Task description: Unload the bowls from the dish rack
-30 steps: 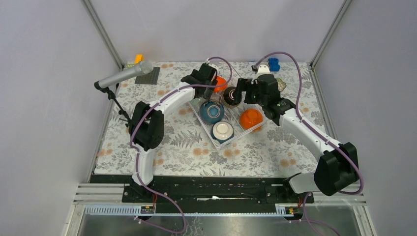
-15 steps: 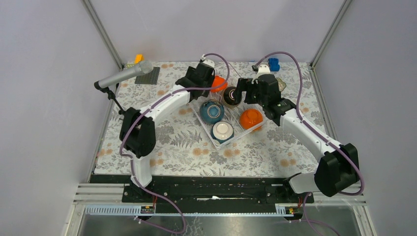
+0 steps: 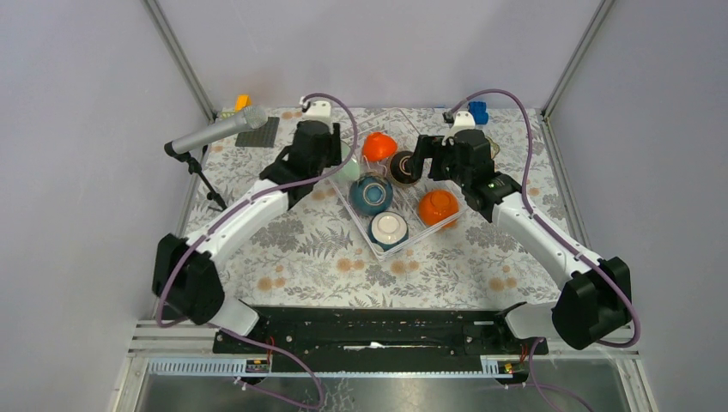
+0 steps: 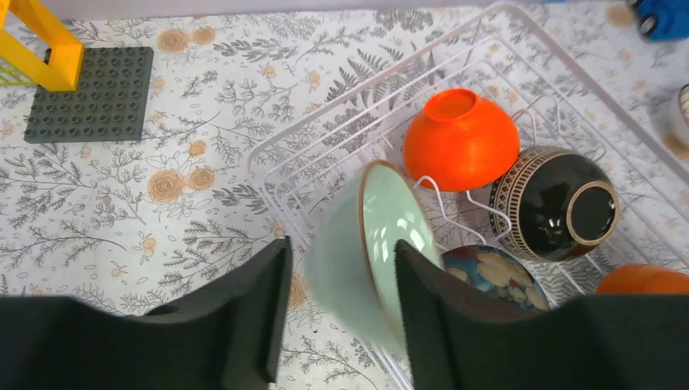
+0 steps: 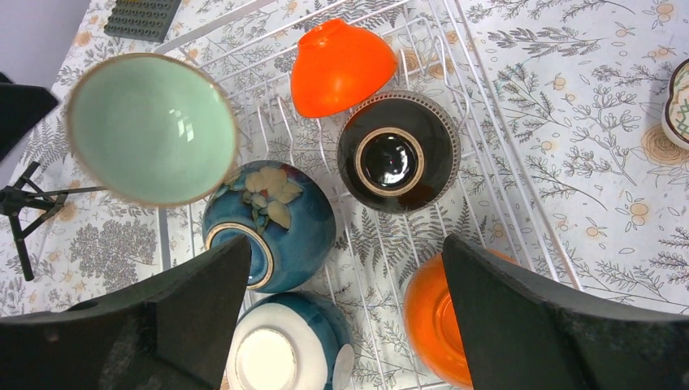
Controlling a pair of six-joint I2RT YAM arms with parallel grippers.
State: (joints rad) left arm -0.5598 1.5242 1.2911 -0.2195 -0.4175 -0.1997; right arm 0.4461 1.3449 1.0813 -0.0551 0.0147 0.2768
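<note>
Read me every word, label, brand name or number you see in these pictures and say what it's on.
None: no view shows a readable word, number or brand mark.
The dark brown bowl carries only a patterned band, one teal blue bowl a painted flower; the mint green bowl is plain.

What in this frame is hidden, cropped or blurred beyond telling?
- Left wrist: mint bowl blurred; left gripper contact unclear.
- Right wrist: patterned bowl cut off by right edge.
- Right wrist: lower orange bowl half hidden by the right gripper.
</note>
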